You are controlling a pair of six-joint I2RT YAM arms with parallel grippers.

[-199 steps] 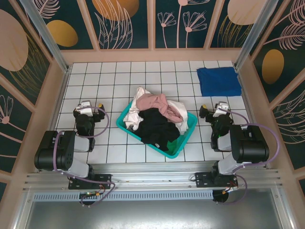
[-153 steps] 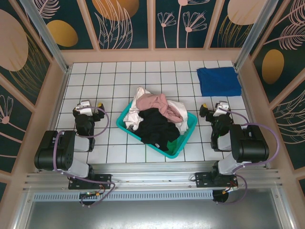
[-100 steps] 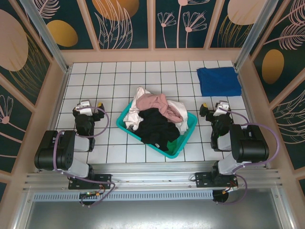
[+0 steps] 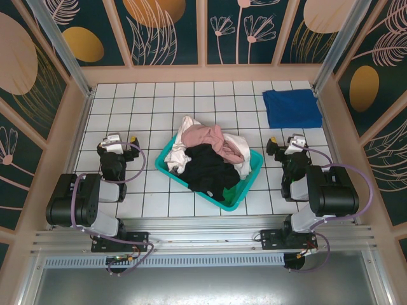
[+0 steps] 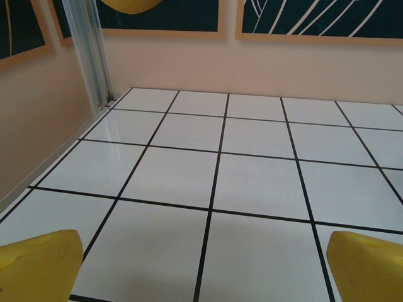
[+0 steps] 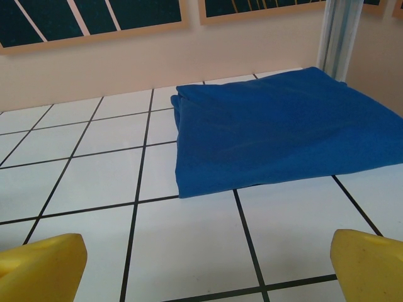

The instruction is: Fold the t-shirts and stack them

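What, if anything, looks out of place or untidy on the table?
The teal basket sits askew on the tiled table, and the white t-shirt spills over its far left rim. The blue t-shirt lies neatly folded.

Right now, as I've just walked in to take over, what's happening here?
Nothing is being handled. The left gripper and right gripper both stand open and empty. One blue t-shirt lies folded in the far right corner; a pink t-shirt, black t-shirt and white t-shirt sit heaped in the teal basket between the arms, unfolded.
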